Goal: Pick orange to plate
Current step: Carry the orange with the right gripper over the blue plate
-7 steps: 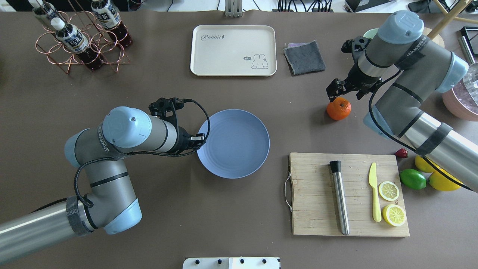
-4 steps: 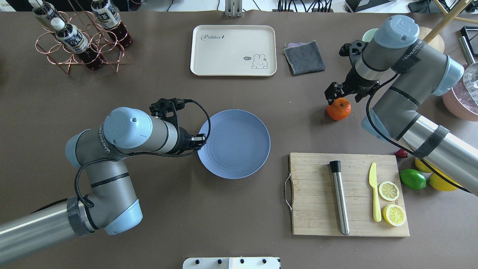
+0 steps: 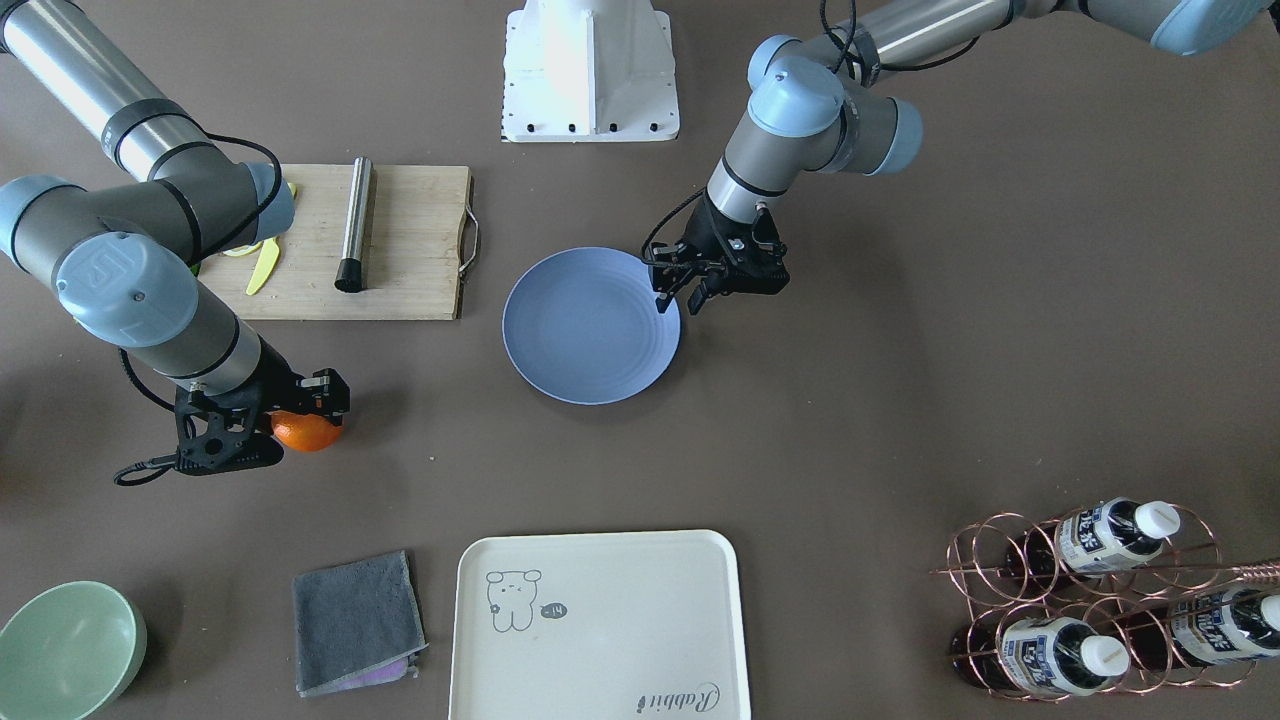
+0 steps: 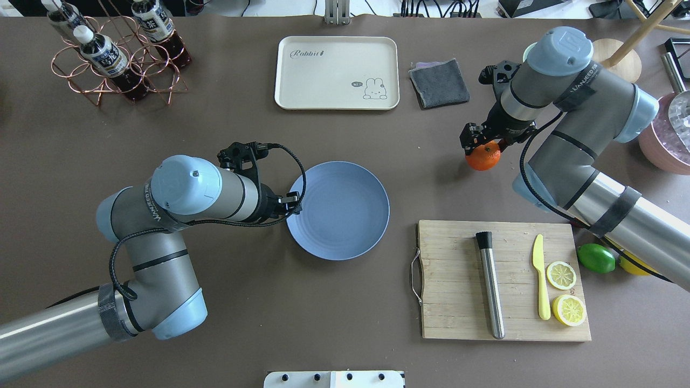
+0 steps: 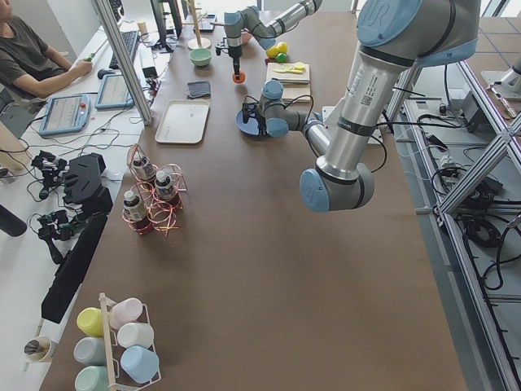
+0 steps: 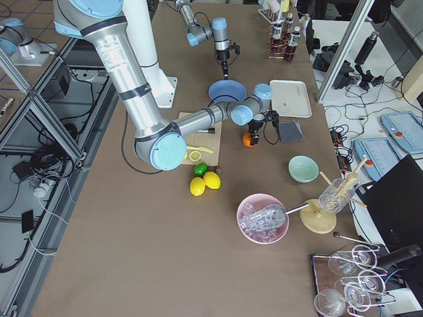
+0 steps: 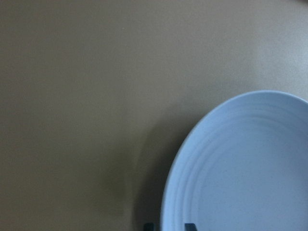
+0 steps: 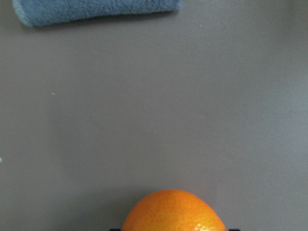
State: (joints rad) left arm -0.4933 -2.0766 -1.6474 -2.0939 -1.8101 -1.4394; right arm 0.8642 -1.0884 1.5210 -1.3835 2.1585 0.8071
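The orange (image 4: 483, 157) is at the right of the table, and my right gripper (image 4: 483, 146) has come down over it, shut on it with a finger on each side. In the right wrist view the orange (image 8: 173, 211) fills the bottom centre between the fingertips. The blue plate (image 4: 345, 213) lies flat mid-table with nothing on it. At the plate's left rim, my left gripper (image 4: 291, 203) is opening at the edge. In the left wrist view the plate's rim (image 7: 169, 211) passes between the two fingertips.
A wooden cutting board (image 4: 458, 280) with a metal muddler, a yellow knife and lemon slices lies near the plate's right. A lime (image 4: 595, 258) and lemons sit beyond it. Cream tray (image 4: 337, 73), grey cloth (image 4: 439, 82), bottle rack (image 4: 113, 54) and green bowl (image 3: 65, 650) line the far side.
My right gripper has come down and leftward onto the orange, and the orange has shifted slightly left with it. The plate and left gripper have barely moved.
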